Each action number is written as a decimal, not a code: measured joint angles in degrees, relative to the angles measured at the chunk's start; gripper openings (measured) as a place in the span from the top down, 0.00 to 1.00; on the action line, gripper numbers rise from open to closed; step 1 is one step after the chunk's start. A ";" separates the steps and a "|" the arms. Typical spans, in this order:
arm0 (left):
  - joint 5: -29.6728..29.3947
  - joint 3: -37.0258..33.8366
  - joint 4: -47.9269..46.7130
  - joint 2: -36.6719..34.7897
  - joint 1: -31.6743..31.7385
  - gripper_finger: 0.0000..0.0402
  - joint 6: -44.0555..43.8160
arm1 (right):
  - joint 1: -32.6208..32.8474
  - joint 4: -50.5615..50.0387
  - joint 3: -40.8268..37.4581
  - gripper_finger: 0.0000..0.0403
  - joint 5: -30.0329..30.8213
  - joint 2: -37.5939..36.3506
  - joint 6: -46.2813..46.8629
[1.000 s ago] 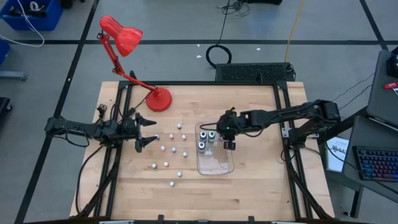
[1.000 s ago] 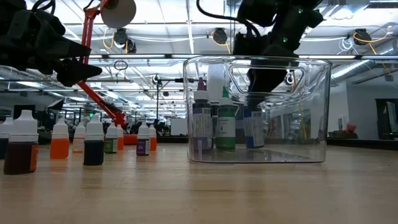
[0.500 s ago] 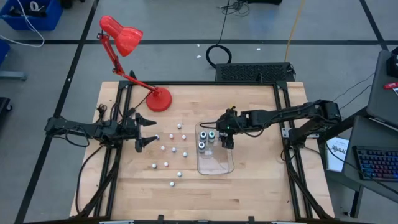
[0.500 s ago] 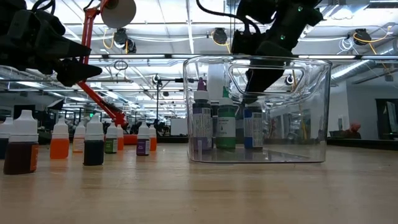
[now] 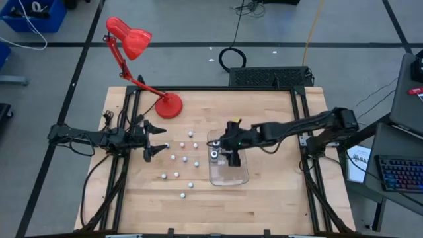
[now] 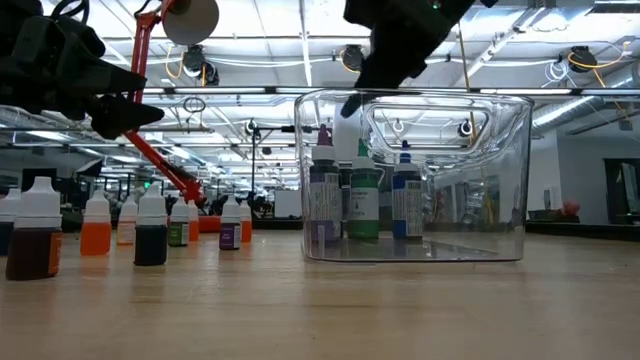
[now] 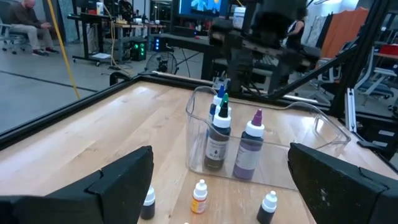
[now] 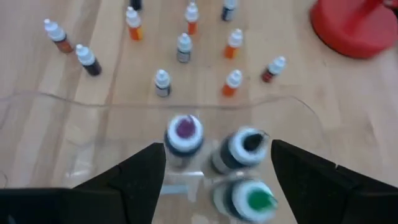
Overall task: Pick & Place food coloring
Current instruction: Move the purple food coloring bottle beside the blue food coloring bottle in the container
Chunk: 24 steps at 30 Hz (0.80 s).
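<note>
Four larger food coloring bottles [image 6: 362, 195] stand upright at one end of the clear plastic tray [image 5: 229, 173], their tips purple, black, green and blue. My right gripper [image 5: 232, 157] hangs above them with its fingers spread, holding nothing. About a dozen small dropper bottles [image 5: 178, 158] are scattered on the wooden table [image 5: 277, 192] beside the tray; a few look orange, though most colours are hard to read from above. My left gripper [image 5: 157, 137] waits open near the table's left edge. A red desk lamp [image 5: 135, 59] stands at the back.
</note>
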 joint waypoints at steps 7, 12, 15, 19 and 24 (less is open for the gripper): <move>0.00 0.00 0.00 0.00 0.00 0.09 0.00 | 0.10 3.22 0.00 0.31 -2.42 6.61 -1.46; 0.00 0.00 0.00 0.00 0.00 0.09 0.00 | 0.19 6.96 -0.02 0.31 -4.86 9.34 -1.42; 0.00 0.00 0.00 0.00 0.00 0.09 0.01 | -0.13 7.40 -0.02 0.31 -4.82 9.97 -1.54; 0.00 -0.02 -0.02 0.00 -0.02 0.09 0.00 | -0.70 7.77 -0.02 0.31 -5.94 10.37 -1.46; 0.00 -0.02 0.01 0.00 -0.02 0.09 0.00 | -1.00 8.04 -0.02 0.37 -5.89 10.32 -1.15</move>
